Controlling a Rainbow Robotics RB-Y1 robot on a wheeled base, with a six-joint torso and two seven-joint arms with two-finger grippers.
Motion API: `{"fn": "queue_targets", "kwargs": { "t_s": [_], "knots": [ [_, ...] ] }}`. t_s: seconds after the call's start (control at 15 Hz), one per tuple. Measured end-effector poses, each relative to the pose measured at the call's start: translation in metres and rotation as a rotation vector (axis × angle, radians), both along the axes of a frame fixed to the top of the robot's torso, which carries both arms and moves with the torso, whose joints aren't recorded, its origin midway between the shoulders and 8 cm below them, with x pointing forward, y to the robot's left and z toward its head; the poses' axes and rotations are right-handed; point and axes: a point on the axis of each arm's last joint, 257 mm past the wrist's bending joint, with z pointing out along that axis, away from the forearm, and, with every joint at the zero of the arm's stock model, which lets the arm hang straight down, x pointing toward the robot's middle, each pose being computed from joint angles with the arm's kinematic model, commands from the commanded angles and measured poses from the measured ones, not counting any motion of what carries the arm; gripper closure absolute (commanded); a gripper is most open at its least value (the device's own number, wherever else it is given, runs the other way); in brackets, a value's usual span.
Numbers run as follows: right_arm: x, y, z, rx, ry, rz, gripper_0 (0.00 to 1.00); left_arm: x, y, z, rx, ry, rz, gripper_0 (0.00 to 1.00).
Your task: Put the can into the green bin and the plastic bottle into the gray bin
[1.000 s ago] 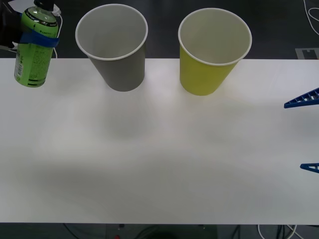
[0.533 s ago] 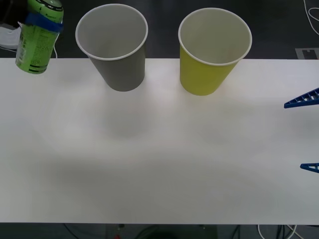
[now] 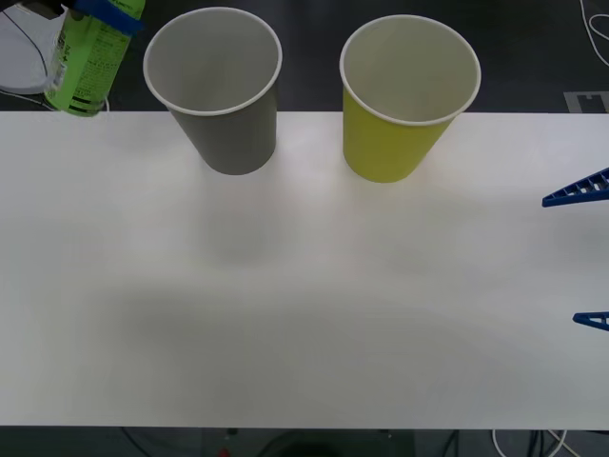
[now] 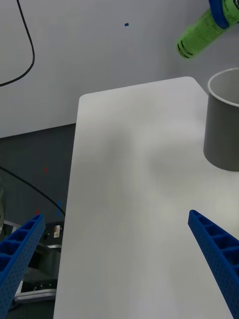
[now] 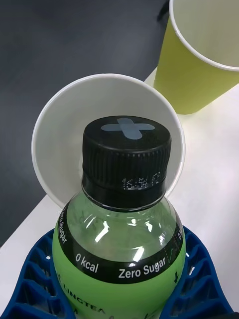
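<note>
The left gripper (image 5: 119, 294) is clamped round the plastic bottle (image 3: 90, 52), held tilted above the bench's (image 3: 304, 286) far left corner, cap (image 5: 127, 149) pointing toward the gray bin (image 3: 221, 90). The right gripper (image 4: 119, 264), fingers apart, hangs by the right edge.

Two bins are set on the table (image 3: 304, 314) at its far edge: the gray bin (image 3: 224, 95) left, the green bin (image 3: 400, 105) right. The plastic bottle (image 3: 88, 57) is held tilted above the far-left corner, left of the gray bin.

Plastic bottle (image 5: 119, 249) glossy, translucent; gray bin (image 3: 213, 90), green bin (image 3: 409, 95) probably matt paper.
</note>
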Motion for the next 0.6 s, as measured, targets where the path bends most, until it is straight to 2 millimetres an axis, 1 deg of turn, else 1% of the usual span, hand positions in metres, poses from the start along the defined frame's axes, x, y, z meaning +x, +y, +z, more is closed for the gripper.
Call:
{"fn": "queue_targets", "kwargs": {
  "t_s": [0.2,0.47,0.6],
  "knots": [
    [0.000,0.000,0.000,0.000,0.000,0.000,0.00,0.013,-0.011,0.003,0.013,0.008,-0.002,1.00],
    [0.000,0.000,0.000,0.000,0.000,0.000,0.00,0.025,-0.031,0.014,0.019,0.021,-0.004,1.00],
    [0.000,0.000,0.000,0.000,0.000,0.000,0.00,0.033,-0.042,0.013,0.016,0.025,-0.004,1.00]
  ]
}}
